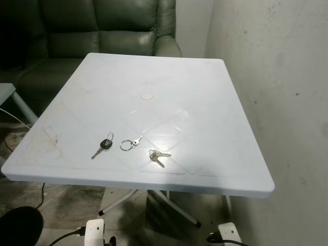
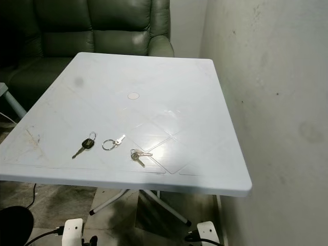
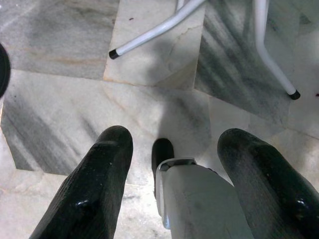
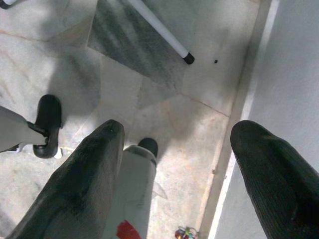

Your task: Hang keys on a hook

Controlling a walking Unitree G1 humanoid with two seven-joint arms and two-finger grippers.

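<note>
Three sets of keys lie near the front edge of a white plastic table (image 1: 205,92). At the left is a black-headed key (image 1: 104,145), in the middle a ring with a small silver key (image 1: 130,143), and at the right a small bunch of keys (image 1: 158,156). My left gripper (image 3: 177,137) hangs below table height and points at the marble floor, open with nothing between its fingers. My right gripper (image 4: 180,128) also hangs over the floor, close to the wall, open and holding nothing.
A dark green leather sofa (image 1: 102,31) stands behind the table. A white wall (image 1: 277,77) runs close along the table's right side. White table legs (image 3: 149,37) spread over the floor underneath. A second table's corner (image 1: 5,92) and a cable lie at the left.
</note>
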